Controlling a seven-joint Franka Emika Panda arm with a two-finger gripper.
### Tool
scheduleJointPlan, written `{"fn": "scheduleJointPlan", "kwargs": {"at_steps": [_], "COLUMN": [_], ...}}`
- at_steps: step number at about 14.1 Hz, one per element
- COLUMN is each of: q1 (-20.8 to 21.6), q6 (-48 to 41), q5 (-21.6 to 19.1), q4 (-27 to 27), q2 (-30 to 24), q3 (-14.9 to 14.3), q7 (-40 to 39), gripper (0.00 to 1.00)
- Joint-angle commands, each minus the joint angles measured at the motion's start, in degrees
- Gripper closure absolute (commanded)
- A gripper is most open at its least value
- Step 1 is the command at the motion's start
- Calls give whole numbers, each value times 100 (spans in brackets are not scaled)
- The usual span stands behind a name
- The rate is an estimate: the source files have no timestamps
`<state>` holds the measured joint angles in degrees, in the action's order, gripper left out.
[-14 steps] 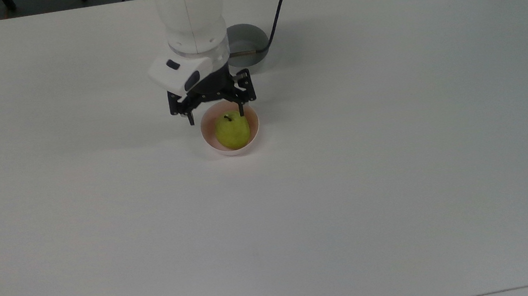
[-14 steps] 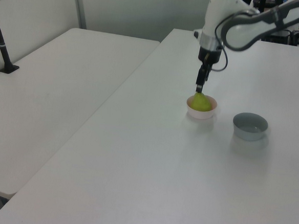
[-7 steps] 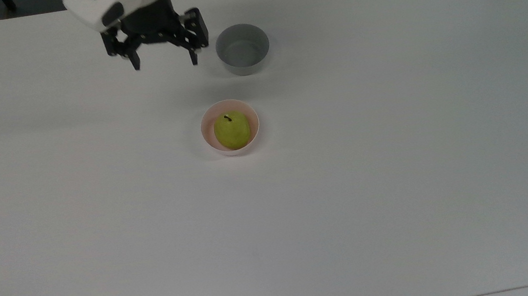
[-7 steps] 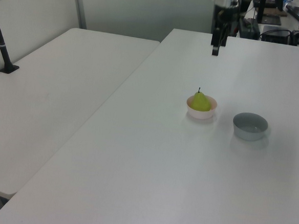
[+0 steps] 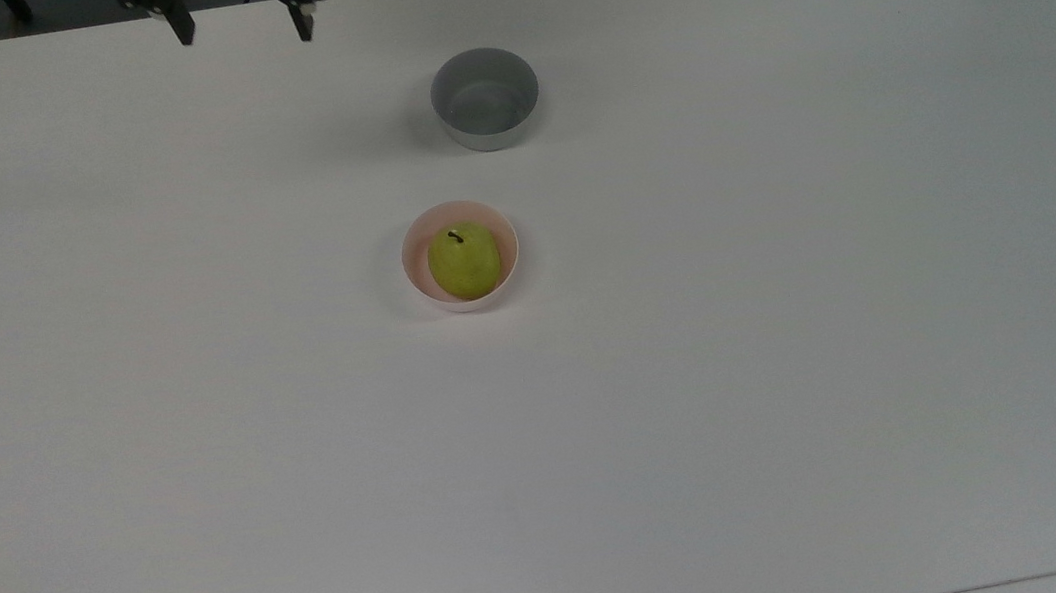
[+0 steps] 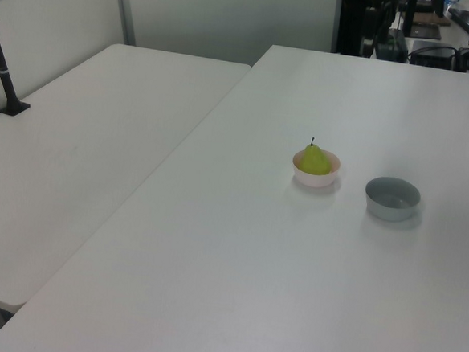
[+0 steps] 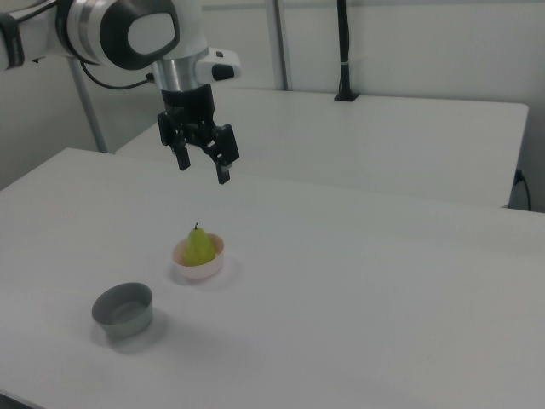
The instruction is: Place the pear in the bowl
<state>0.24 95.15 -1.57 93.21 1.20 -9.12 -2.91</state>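
A small yellow-green pear (image 5: 464, 261) with a short dark stem sits upright inside a small round pale pink plastic bowl (image 5: 508, 259), near the middle of a wide white desk (image 5: 797, 354). A second ago the black two-finger gripper (image 5: 238, 15) hung directly over the fruit; it has since lifted and pulled back to the far edge of the desk, near the top view's upper left corner. In the right view the gripper (image 7: 203, 165) hangs high above the bowl with its fingers spread apart and nothing between them. A grey straight-sided bowl (image 5: 486, 98) stands empty toward the far edge. The placing looks complete.
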Motion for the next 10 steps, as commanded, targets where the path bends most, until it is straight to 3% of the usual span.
{"fn": "scheduleJointPlan", "kwargs": {"at_steps": [1,3,7,10], "q1": [-182,-235,-358,-349], "q6": [-146,-23,74,83], "q5": [61,87,70,35], "q4": [-58,-58,-58,-58], "q2": [-111,-102,-93,-76], "q3": [68,68,112,104], "q7": [36,-156,-1342,-1379], "gripper": [0,0,0,0]}}
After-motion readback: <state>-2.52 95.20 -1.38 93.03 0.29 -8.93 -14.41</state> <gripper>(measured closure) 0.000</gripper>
